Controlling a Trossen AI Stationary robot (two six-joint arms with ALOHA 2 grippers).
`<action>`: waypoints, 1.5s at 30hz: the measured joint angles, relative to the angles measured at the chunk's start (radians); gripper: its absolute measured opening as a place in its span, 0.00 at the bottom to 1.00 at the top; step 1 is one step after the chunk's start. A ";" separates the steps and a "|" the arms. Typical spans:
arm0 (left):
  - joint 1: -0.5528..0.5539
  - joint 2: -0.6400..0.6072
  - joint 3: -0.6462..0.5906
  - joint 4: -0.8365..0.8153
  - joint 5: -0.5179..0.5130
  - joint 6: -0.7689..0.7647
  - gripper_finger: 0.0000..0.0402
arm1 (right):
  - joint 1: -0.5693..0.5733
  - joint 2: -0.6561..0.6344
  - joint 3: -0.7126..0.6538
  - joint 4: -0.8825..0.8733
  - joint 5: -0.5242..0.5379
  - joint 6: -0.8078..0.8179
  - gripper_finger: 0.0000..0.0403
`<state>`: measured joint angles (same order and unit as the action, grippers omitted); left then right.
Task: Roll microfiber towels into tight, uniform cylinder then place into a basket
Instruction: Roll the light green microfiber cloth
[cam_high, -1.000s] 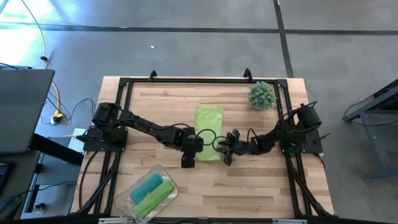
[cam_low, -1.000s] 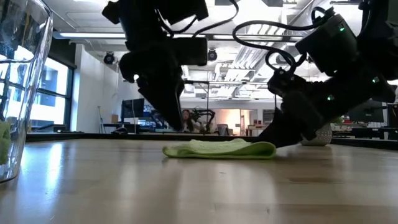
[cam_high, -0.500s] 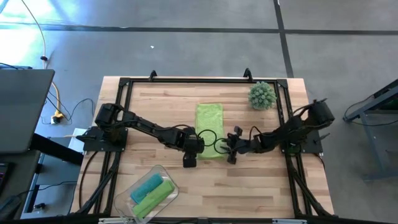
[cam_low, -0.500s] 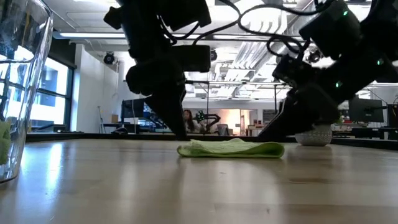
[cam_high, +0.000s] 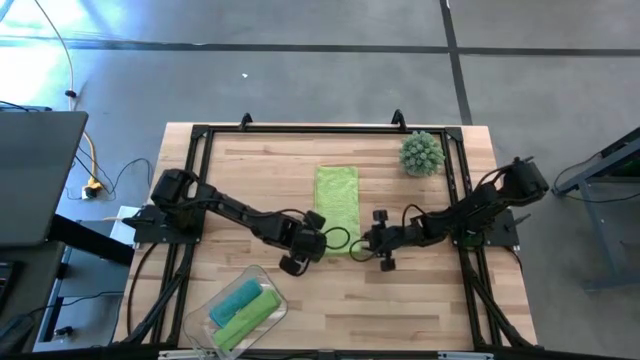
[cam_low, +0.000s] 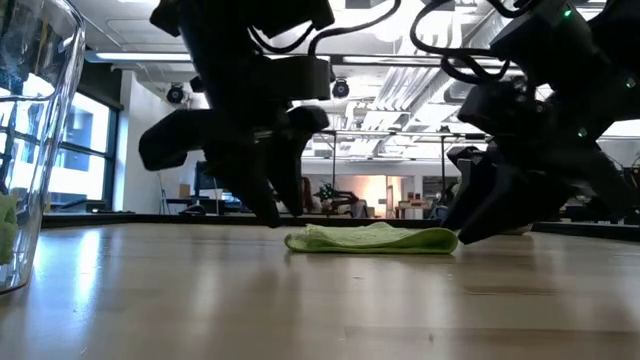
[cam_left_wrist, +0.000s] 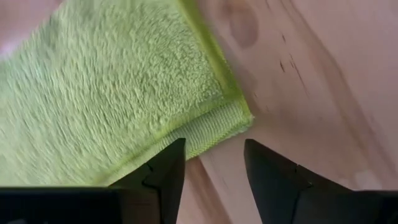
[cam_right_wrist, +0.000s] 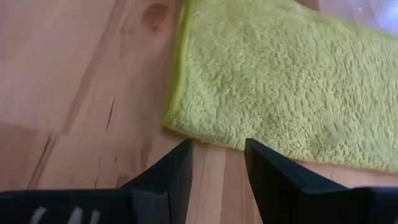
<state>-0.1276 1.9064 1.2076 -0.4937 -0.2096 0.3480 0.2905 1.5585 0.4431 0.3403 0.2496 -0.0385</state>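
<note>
A lime green microfiber towel lies flat as a long strip in the middle of the table, its short near edge toward both grippers. My left gripper stands open at the towel's near left corner. My right gripper stands open at its near right corner. Both slant down, with their fingertips at the table just short of the edge. The clear basket at the near left holds a teal towel and a lime green towel, both rolled.
A spiky grey-green ball sits at the far right of the table. A black frame runs around the wooden top. The basket's clear wall fills the left of the low view. Bare wood lies near the grippers.
Both grippers have rolled about their own pointing lines and drawn back toward the table's near edge, off the towel's near end. The right one has also risen a little. The towel's near end shifted slightly toward the table's right at first and has lain still since.
</note>
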 joint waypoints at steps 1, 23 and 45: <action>-0.002 0.002 0.000 0.002 -0.008 0.041 0.39 | 0.000 0.000 0.000 -0.001 -0.001 -0.029 0.34; -0.016 0.101 0.003 0.160 -0.065 0.416 0.41 | 0.000 0.000 0.001 0.018 -0.077 -0.277 0.34; -0.080 0.107 0.000 0.183 -0.157 0.323 0.40 | 0.003 0.114 0.003 0.156 -0.063 -0.142 0.32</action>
<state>-0.2077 2.0130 1.2079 -0.3105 -0.3663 0.6707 0.2932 1.6725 0.4465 0.4965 0.1867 -0.1802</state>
